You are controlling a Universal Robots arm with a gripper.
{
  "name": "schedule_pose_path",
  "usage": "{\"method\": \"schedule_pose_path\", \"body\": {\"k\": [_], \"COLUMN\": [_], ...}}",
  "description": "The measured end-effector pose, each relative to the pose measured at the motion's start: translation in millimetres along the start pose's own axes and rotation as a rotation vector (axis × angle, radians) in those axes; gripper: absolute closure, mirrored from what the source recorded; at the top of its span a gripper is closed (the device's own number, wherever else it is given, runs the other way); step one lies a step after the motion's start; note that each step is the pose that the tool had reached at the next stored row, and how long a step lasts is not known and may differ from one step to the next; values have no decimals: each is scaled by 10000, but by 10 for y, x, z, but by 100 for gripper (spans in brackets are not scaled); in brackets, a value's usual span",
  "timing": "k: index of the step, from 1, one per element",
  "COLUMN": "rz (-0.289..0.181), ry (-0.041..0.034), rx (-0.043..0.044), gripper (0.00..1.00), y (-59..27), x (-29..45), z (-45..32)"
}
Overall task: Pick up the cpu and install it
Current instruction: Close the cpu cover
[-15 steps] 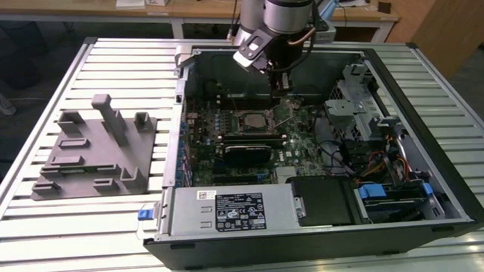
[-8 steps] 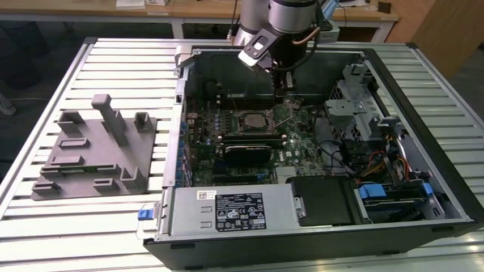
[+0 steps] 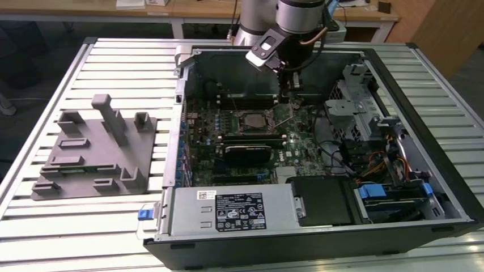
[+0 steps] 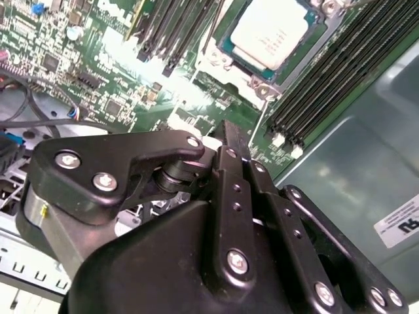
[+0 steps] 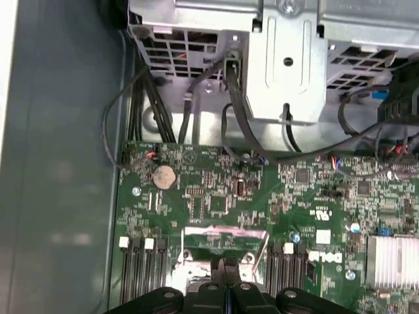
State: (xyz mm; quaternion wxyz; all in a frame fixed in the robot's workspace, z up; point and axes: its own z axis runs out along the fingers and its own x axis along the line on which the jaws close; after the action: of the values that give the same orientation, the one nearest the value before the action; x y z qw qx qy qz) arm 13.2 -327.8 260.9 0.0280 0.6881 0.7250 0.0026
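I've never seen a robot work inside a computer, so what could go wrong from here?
The hand sits low over the green board, close to the silvery chip in its socket; a slip could knock the chip askew or scrape small parts. The thin metal lever next to it might get bent. Loose cables could snag the arm.

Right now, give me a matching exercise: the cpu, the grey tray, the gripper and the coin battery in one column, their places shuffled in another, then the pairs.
1 cpu
2 grey tray
3 gripper
4 coin battery

A on the slatted table, at the exterior view's left of the case
B above the motherboard, beside the socket
C in the socket
D on the motherboard, near black cables

Pairs: 1-C, 2-A, 3-B, 4-D
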Motion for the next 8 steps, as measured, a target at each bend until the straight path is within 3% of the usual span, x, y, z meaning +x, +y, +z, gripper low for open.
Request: {"method": "schedule_pose_path", "body": {"k": [8], "rz": [-220], "ry": [8], "rx": [-6], "gripper": [89], "y": [83], "x": [-2], "z": [23]}}
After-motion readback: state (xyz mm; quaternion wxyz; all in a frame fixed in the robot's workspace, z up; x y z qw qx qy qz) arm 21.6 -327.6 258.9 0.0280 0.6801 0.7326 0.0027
